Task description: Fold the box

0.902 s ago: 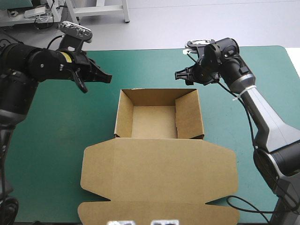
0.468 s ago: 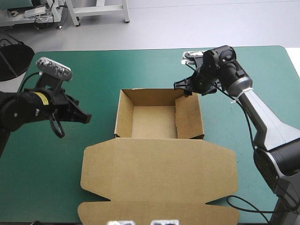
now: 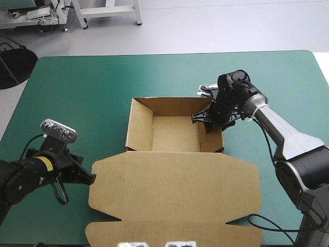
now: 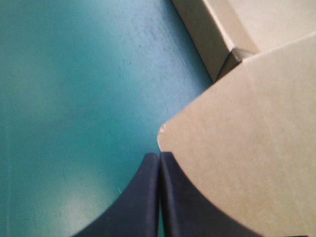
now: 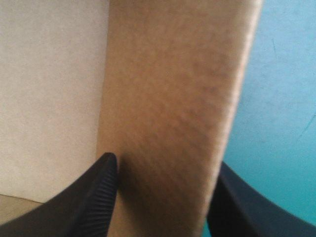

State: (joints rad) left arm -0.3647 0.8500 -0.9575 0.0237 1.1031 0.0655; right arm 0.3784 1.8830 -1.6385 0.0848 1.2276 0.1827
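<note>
Brown cardboard box [image 3: 175, 180], an open tray with lid flat, on a teal-green bench [image 3: 92, 77]. The right tool [image 3: 205, 121] straddles the tray's side wall, fingers apart, probably to grip it. The left tool [image 3: 88, 179], closed and empty, noses the lid's corner just ahead, likely to lift it.

The desk [image 3: 103, 77] has a teal-green cover. 1 brown box [image 3: 175, 180] lies on it: an open tray mid-desk, its lid flat toward the near edge.
</note>
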